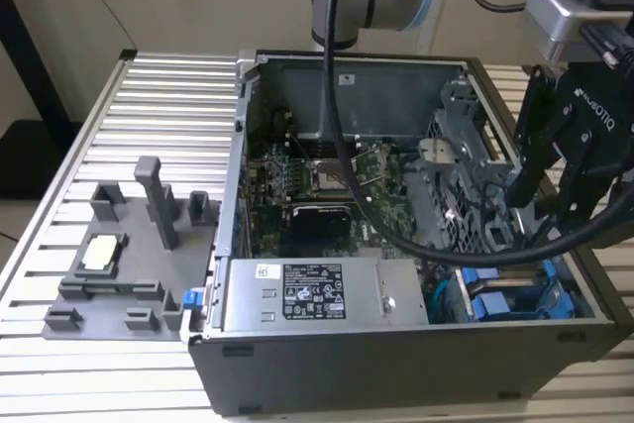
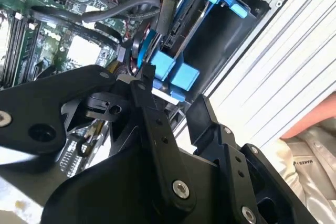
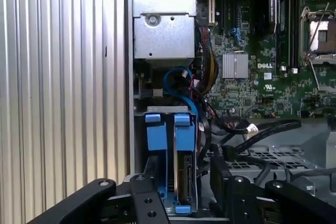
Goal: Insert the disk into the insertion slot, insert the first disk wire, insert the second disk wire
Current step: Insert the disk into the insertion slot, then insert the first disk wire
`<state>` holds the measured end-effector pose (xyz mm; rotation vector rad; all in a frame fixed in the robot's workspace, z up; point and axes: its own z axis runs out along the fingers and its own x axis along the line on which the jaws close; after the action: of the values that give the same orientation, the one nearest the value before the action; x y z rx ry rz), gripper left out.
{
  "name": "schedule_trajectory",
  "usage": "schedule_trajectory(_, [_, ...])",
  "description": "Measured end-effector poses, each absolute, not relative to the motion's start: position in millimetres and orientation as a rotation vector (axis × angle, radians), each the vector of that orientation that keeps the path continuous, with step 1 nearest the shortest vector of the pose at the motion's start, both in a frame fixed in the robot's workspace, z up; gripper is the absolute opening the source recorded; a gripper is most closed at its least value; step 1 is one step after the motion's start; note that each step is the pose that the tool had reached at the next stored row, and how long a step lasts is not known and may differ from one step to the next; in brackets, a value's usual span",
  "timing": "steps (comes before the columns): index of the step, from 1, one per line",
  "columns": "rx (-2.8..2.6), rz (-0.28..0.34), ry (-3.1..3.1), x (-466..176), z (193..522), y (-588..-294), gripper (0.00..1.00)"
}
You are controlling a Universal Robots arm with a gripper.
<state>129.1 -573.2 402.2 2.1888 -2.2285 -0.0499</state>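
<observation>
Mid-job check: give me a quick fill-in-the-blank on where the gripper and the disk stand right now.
1. The disk sits in the insertion slot, in a carrier frame coloured ____.
2. In the exterior view, the gripper hangs over the computer case at that view's ____ side.
3. The gripper's jaws stand ____, with a gap between them.
4. The grey fixture plate lies on the table, to the exterior view's ____ of the case.

Missing words: blue; right; open; left.

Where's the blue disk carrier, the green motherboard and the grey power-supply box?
blue disk carrier (image 3: pixel 182 132): first wrist view, on its blue tab.
motherboard (image 3: pixel 252 85): first wrist view, on bare green board.
power-supply box (image 1: pixel 313 291): exterior view, on its label.
</observation>
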Motion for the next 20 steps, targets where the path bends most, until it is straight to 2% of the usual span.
schedule_trajectory(7, [2.265, -0.156, -2.285, 128.2, 402.8, -573.2, 0.53])
schedule_trajectory(11, [2.273, -0.159, -2.290, 127.7, 402.8, -573.2, 0.53])
schedule_trajectory(13, [2.287, -0.133, -2.301, 127.1, 402.9, -573.2, 0.53])
schedule_trajectory(20, [2.370, 0.013, -2.350, 125.9, 402.7, -573.2, 0.53])
